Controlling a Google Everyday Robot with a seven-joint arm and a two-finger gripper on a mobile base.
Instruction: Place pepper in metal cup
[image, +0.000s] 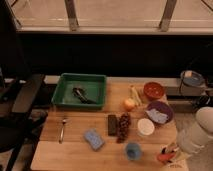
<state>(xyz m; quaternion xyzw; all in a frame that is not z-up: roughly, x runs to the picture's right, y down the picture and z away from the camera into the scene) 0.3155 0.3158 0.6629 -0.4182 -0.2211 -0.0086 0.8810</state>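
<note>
The pepper (163, 156) shows as a small red-orange shape at the table's front right corner, partly covered by my gripper (168, 151), which hovers above it at the end of the white arm (198, 133). A dark, partly shiny thing in the green tray (66, 95) at the back left looks like a long utensil (80, 93), lying down. It is far from my gripper.
On the wooden table (75, 155) are a fork (62, 130), blue sponge (93, 139), dark bar (112, 125), grape bunch (123, 128), apple (129, 104), red bowl (153, 90), purple bowl (159, 111), white cup (145, 127) and blue cup (132, 150). A black chair (20, 100) stands left.
</note>
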